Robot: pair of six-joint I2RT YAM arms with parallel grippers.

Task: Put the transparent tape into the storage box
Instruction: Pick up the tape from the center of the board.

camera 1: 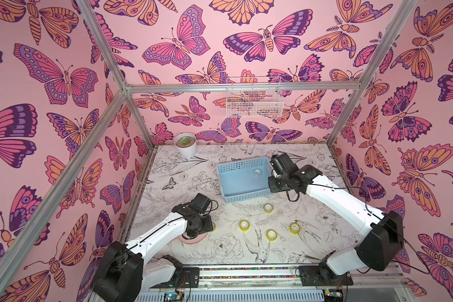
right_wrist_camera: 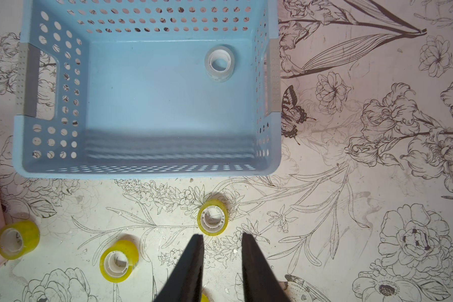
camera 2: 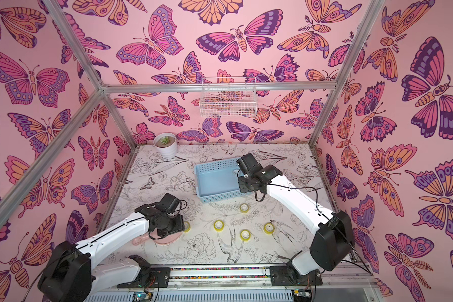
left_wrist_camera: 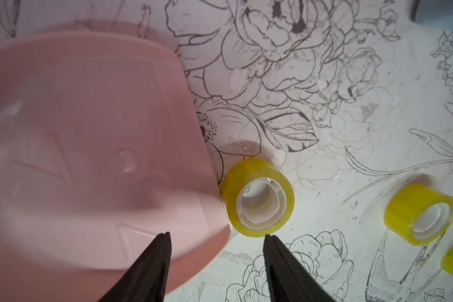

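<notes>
Tape sits in two places. One colourless roll [right_wrist_camera: 219, 62] lies flat on the base of the storage box [right_wrist_camera: 152, 172], near an end wall. Five yellow rolls [camera 1: 244, 225] rest outside on the counter [camera 1: 311, 248], holes upward and mostly well apart, which I judge leaves fingers room around each ring.

The exception is the mirror-side roll [left_wrist_camera: 258, 198] just ahead of the left hand [left_wrist_camera: 216, 235]. It sits against the rim of the pink hand mirror [left_wrist_camera: 89, 130], touching as far as I can tell, so one finger would probably land on the mirror. That hand is released, its jaws apart with nothing between them. The right hand [right_wrist_camera: 222, 234] is also released and empty, and it hangs raised near the box.

No brand, label or readable writing shows anywhere; the mirror bears only faint raised shapes.
</notes>
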